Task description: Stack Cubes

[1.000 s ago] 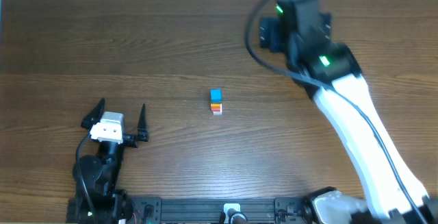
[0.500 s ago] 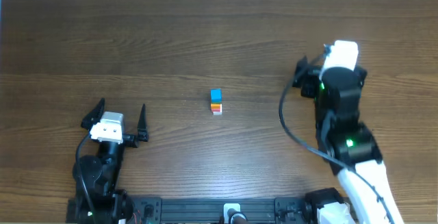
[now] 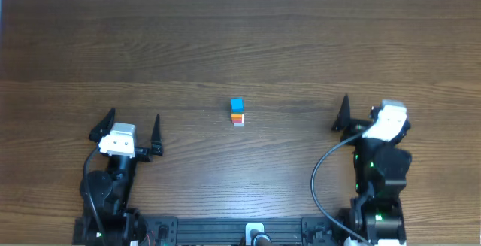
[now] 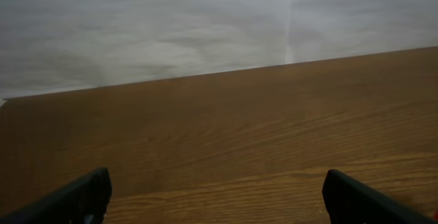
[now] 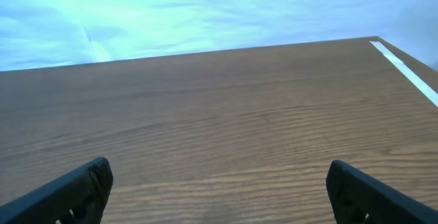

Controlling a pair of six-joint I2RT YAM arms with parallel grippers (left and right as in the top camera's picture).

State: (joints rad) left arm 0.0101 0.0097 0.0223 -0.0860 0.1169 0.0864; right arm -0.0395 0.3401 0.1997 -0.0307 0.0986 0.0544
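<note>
A small stack of cubes (image 3: 237, 113) stands upright at the table's middle, a blue cube (image 3: 237, 105) on top, an orange one under it and a pale one at the bottom. My left gripper (image 3: 132, 130) rests open near the left base, well to the left of the stack. My right gripper (image 3: 368, 115) is open near the right base, well to the right of the stack. Both wrist views look across bare wood, with the left fingertips (image 4: 75, 195) and the right fingertips (image 5: 72, 190) spread wide and nothing between them.
The wooden table (image 3: 240, 35) stretches bare around the stack. Its far edge (image 4: 205, 75) meets a pale wall, and a white strip (image 5: 404, 70) runs along the table's right corner.
The right arm has drawn back from the far right of the table to its base, with its gripper open and empty. The left arm and the stack have not moved.
</note>
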